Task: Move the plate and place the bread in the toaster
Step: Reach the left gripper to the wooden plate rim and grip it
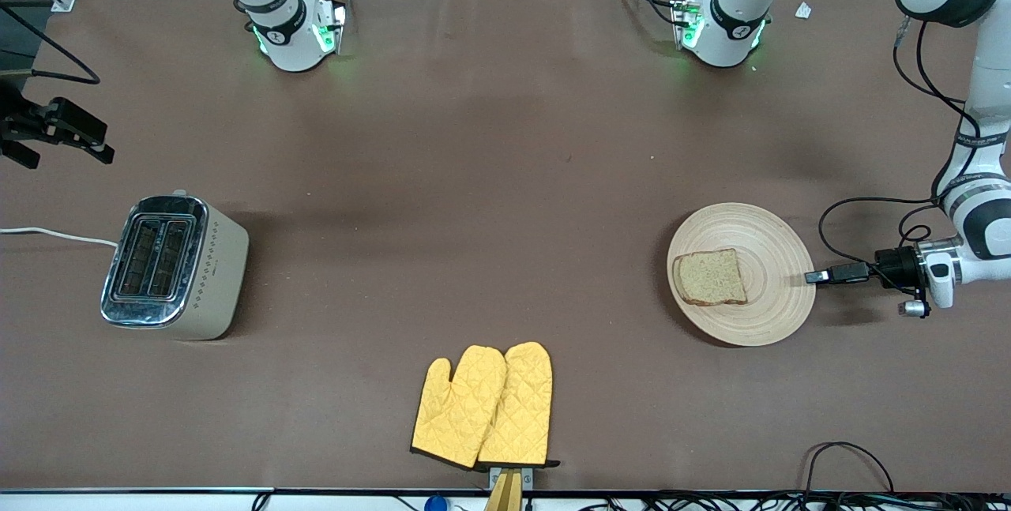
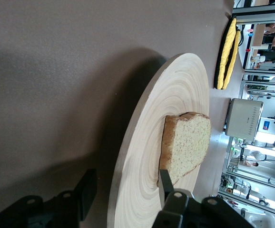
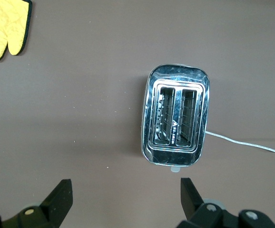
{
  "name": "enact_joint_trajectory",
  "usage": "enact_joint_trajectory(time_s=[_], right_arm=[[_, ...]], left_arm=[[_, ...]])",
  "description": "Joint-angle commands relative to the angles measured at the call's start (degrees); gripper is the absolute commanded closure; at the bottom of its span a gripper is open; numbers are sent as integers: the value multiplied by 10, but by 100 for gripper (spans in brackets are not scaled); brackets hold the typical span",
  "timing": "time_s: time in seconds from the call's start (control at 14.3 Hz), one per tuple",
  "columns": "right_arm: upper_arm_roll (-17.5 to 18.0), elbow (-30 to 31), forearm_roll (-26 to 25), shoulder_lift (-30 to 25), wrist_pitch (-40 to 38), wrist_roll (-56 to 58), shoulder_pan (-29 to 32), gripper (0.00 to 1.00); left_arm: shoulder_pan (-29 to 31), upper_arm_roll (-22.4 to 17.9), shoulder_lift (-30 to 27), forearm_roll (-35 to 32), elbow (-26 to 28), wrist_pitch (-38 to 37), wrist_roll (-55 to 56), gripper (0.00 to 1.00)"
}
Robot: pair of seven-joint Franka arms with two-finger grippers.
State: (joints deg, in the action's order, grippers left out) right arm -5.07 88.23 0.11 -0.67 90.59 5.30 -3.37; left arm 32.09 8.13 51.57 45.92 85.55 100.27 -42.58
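nearest to the front camera we see two yellow oven mitts lying side by side at the table's edge. a bit farther in sits the plate, toward the left arm's end of the table, with the bread lying flat on it. our left gripper is low at the plate's rim, and in the left wrist view its fingers are spread wide, one above the rim and one below, not squeezing yet. we think the plate is stiff, light wood, so pinching the thin rim should work, but the bread could slide if we tip it. the bread looks soft and crumbly, so we would hold it gently by its edges. the toaster stands toward the right arm's end, slots up and empty. our right gripper waits in the air above the table near the toaster, its fingers wide apart and holding nothing
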Motion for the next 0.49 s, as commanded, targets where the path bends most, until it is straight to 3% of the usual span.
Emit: enact_joint_trajectory(time_s=[0.0, 0.42], right_arm=[[-2, 2, 6, -1, 0, -4, -4, 0], [-2, 5, 3, 8, -1, -3, -4, 0]], left_arm=[[-2, 3, 8, 6, -10, 3, -9, 50], [-8, 3, 13, -6, -11, 2, -32, 75]])
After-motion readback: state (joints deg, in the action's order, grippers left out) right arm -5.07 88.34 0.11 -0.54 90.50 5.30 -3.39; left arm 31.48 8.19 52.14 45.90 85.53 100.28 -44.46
